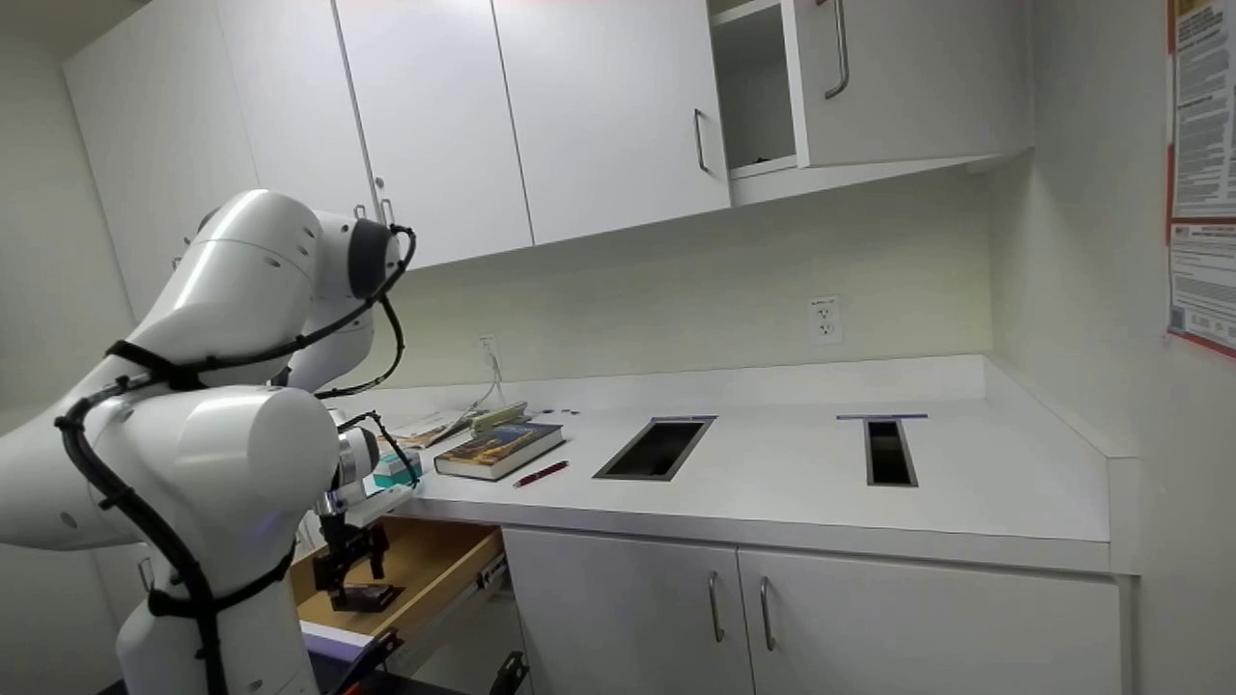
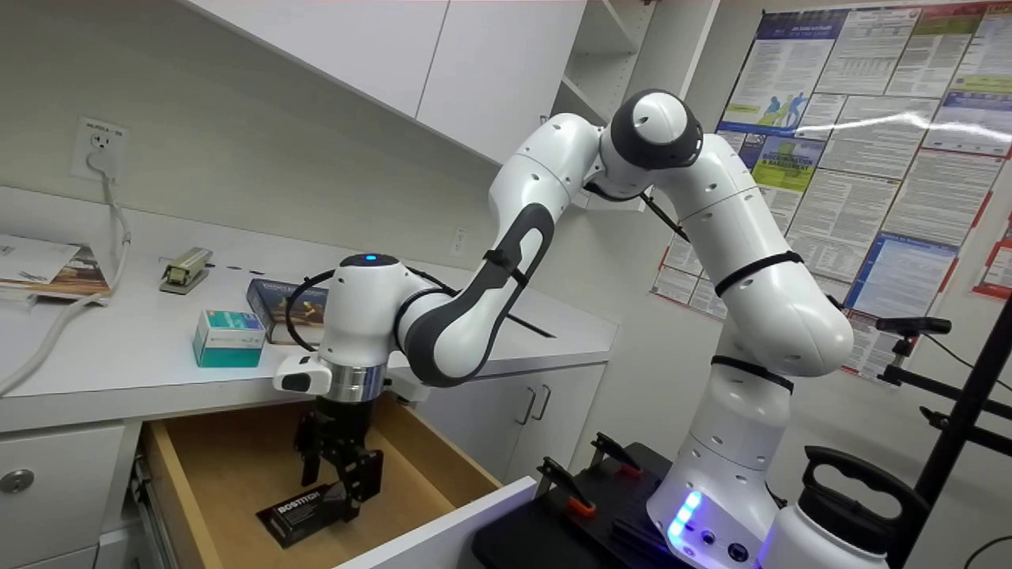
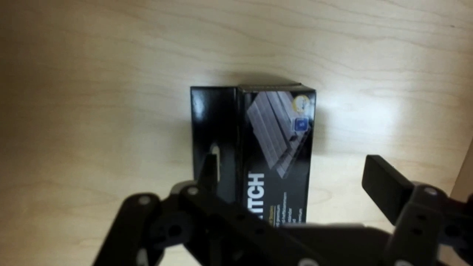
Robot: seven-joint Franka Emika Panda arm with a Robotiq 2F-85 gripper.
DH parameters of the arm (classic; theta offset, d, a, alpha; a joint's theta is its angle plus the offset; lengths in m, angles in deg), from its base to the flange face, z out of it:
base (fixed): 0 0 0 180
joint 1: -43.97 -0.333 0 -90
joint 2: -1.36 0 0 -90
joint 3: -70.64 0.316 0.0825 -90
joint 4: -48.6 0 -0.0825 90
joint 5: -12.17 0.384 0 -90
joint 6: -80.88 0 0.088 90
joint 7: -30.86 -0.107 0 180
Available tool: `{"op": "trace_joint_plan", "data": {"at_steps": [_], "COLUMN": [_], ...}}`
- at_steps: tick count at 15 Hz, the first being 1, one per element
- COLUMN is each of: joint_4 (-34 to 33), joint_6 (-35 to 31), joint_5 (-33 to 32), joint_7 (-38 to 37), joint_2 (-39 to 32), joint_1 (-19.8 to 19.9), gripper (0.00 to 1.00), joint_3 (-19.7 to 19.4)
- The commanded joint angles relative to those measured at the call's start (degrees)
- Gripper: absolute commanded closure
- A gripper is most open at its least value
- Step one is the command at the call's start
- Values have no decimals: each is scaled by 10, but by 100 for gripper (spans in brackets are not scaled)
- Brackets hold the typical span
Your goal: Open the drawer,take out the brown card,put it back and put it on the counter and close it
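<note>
A: Where's the black box (image 2: 300,518)?
B: In the open drawer (image 2: 237,446), below the end effector (image 3: 292,174), nearer one jaw. Jaws spread, nothing gripped; contact unclear.
A: Handling?
B: Looks like glossy carton: stiffish, slick, maybe dense if full. I'd pinch the long sides mid-length, moderate squeeze; too hard could dent it.

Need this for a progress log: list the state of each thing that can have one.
Drawer: open
Black box: lying flat in the drawer, ungripped
Gripper: open
Upper corner cabinet door: open
Two lower cabinet doors: closed
Book: closed, lying flat
Base light: lit blue
</note>
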Motion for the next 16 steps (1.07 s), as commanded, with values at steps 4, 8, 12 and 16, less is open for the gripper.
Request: {"op": "trace_joint_plan", "data": {"at_steps": [4, 8, 12, 16], "joint_4": [-16, -18, -13, 17], "joint_6": [7, 5, 4, 3], "joint_5": [16, 15, 12, -3], "joint_7": [16, 15, 5, -41], "joint_2": [-14, -14, -6, 56], "joint_1": [-3, -3, -9, -41], "gripper": [41, 73, 84, 84], "joint_3": [-1, -1, -3, -10]}}
